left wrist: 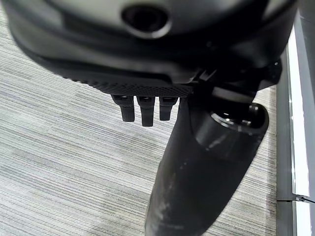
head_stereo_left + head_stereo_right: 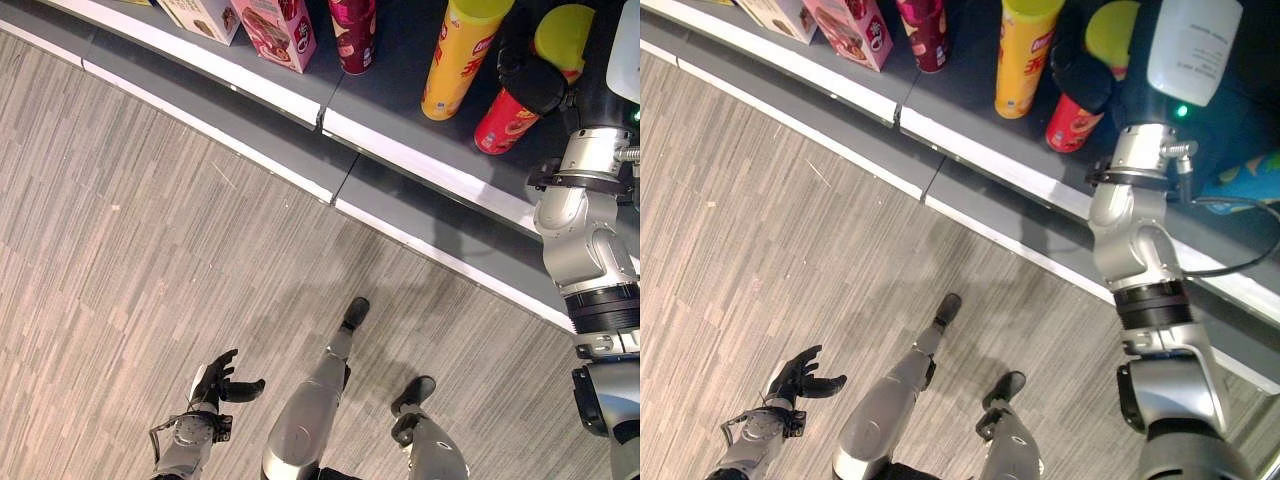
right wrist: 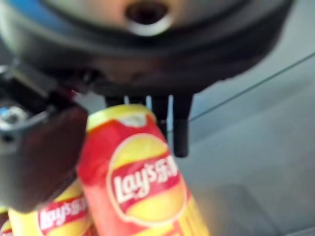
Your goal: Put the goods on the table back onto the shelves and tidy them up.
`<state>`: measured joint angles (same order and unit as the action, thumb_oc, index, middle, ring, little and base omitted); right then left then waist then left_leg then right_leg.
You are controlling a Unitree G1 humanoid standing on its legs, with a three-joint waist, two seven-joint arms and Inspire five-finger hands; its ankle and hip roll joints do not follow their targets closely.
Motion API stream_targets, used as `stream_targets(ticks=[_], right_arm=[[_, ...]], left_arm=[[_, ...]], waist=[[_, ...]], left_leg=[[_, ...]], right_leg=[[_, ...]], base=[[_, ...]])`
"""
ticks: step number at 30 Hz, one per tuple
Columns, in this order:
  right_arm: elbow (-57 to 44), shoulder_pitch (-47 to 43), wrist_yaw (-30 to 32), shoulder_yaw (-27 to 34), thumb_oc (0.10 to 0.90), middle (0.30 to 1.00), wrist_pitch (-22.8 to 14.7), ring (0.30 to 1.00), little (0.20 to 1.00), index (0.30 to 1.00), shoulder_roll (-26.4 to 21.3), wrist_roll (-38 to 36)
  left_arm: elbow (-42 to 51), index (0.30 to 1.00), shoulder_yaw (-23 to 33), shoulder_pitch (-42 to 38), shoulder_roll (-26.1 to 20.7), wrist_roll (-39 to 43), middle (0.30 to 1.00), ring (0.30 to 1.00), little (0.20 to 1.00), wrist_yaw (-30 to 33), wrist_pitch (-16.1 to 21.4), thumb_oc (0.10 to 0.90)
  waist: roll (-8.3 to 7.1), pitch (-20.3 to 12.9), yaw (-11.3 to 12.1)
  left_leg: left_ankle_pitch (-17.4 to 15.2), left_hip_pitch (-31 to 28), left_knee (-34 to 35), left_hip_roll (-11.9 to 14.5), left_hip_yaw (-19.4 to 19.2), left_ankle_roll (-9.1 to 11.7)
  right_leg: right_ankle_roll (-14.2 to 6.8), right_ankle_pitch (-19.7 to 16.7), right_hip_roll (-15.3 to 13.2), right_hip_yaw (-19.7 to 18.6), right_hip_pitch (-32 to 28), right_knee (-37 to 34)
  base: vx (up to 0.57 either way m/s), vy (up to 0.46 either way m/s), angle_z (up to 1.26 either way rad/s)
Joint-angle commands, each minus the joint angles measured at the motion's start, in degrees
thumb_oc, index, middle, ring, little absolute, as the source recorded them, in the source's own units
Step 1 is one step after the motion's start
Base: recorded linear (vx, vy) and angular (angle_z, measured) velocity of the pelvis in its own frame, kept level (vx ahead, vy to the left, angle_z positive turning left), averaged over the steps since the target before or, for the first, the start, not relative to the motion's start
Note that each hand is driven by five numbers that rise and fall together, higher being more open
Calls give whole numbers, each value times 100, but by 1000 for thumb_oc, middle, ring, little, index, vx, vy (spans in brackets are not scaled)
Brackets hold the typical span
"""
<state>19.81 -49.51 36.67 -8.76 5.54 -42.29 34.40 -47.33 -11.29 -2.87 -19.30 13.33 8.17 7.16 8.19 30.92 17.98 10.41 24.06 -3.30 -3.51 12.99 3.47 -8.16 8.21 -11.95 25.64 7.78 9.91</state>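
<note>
A red chip can [image 2: 505, 125] stands tilted on the grey shelf [image 2: 390, 100], beside a tall yellow can [image 2: 460, 60]. My right hand [image 2: 535, 80] sits over the red can's top. In the right wrist view the red can [image 3: 138, 182] lies between the thumb and the fingers [image 3: 179, 128], with the yellow can [image 3: 54, 221] close beside it. My left hand [image 2: 220, 380] hangs low over the floor with relaxed fingers [image 1: 142, 110] and holds nothing.
Further left on the shelf stand a dark red can [image 2: 352, 35] and a pink box [image 2: 280, 30]. The white cover of my right hand and a blue packet [image 2: 1250, 180] are at the right. The shelf's white front edge [image 2: 420, 170] runs diagonally above grey wood-pattern floor [image 2: 150, 230].
</note>
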Motion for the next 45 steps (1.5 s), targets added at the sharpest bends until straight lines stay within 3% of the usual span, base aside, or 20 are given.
stream_targets(ticks=[1, 14, 22, 23, 26, 31, 32, 33, 34, 37, 41, 45], right_arm=[[-371, -642, 388, -245, 800, 900, -171, 900, 900, 900, -663, -38], [-473, -601, 302, -335, 800, 900, -250, 900, 900, 900, -607, -99], [-782, -614, 156, -390, 800, 900, -337, 900, 900, 900, -767, -72], [-952, -573, 119, -363, 800, 900, -343, 900, 900, 900, -827, -29], [-1168, -423, 74, -268, 800, 900, -370, 900, 900, 900, -835, 40], [-2489, 507, -474, 69, 800, 900, -681, 900, 900, 900, -940, -102], [-3281, 1278, -1036, 205, 800, 900, -1151, 900, 900, 900, -858, -796], [-3325, 1341, -1061, 257, 800, 900, -1145, 900, 900, 900, -852, -802], [-3825, 2019, -1645, 321, 800, 900, -1567, 900, 900, 900, -842, -1583], [-4013, 3249, -2831, 454, 800, 900, -1979, 900, 900, 900, -802, -3356], [-3674, 4917, -4613, 620, 800, 900, -1765, 900, 900, 900, -544, -5623], [-2896, 6349, -5737, 655, 800, 900, -1159, 900, 900, 900, -670, -6279]], left_arm=[[-155, 900, -253, 206, -178, -16, 900, 900, 900, 201, 84, 800], [-172, 900, -248, 179, -232, -32, 900, 900, 900, 196, 54, 800], [-155, 900, -233, 171, -270, -26, 900, 900, 900, 108, 27, 800], [322, 900, -276, 236, -329, 6, 900, 900, 900, 98, 43, 800], [530, 900, -277, 355, -370, 59, 900, 900, 900, 49, 31, 800], [562, 900, -43, 485, -375, -36, 900, 900, 900, -7, -91, 800], [481, 900, 138, 525, -331, -138, 900, 900, 900, -19, -146, 800], [483, 900, 124, 534, -346, -140, 900, 900, 900, -20, -145, 800], [470, 900, 302, 637, -311, -207, 900, 900, 900, -105, -181, 800], [398, 900, 569, 696, -298, -270, 900, 900, 900, -225, -176, 800], [300, 900, 916, 682, -410, -335, 900, 900, 900, -464, -132, 800], [450, 900, 1172, 688, -543, -190, 900, 900, 900, -629, -23, 800]], waist=[[269, -305, -57], [177, -426, -60], [23, -583, -70], [4, -643, -75], [-32, -711, -81], [-316, -937, -289], [-458, -1032, -492], [-468, -1043, -474], [-595, -1123, -646], [-812, -1210, -960], [-1055, -1406, -1296], [-1189, -1629, -1535]], left_leg=[[-811, 63, -354, 359, 221, 239], [-783, -43, -261, 405, 221, 266], [-742, -195, -94, 461, 202, 293], [-731, -232, -50, 478, 198, 297], [-722, -317, 28, 500, 196, 303], [-684, -568, 262, 638, 64, 340], [-658, -678, 370, 703, -27, 347], [-654, -686, 379, 703, -29, 347], [-632, -777, 469, 762, -148, 350], [-596, -973, 598, 861, -435, 370], [-580, -1269, 778, 991, -870, 427], [-636, -1523, 830, 1088, -1162, 464]], right_leg=[[-132, 138, -455, -155, 341, 458], [-145, 60, -410, -108, 191, 283], [-145, -19, -320, -83, 7, 13], [-147, -43, -307, -65, -48, -71], [-156, -82, -272, -47, -146, -172], [-179, -219, -139, -160, -391, -543], [-189, -283, -102, -253, -455, -650], [-190, -286, -102, -253, -461, -659], [-210, -360, -69, -323, -511, -773], [-272, -546, -24, -526, -532, -945], [-347, -743, 21, -777, -585, -1205], [-389, -837, 30, -943, -642, -1311]], base=[[0, 0, 0], [-2, -1, 0], [0, 0, 0], [0, 0, 0], [0, 0, 0], [44, -2, -4], [59, 7, -5], [66, 13, -4], [32, 4, -29], [26, 16, -40], [43, 19, -64], [65, 14, -55]])
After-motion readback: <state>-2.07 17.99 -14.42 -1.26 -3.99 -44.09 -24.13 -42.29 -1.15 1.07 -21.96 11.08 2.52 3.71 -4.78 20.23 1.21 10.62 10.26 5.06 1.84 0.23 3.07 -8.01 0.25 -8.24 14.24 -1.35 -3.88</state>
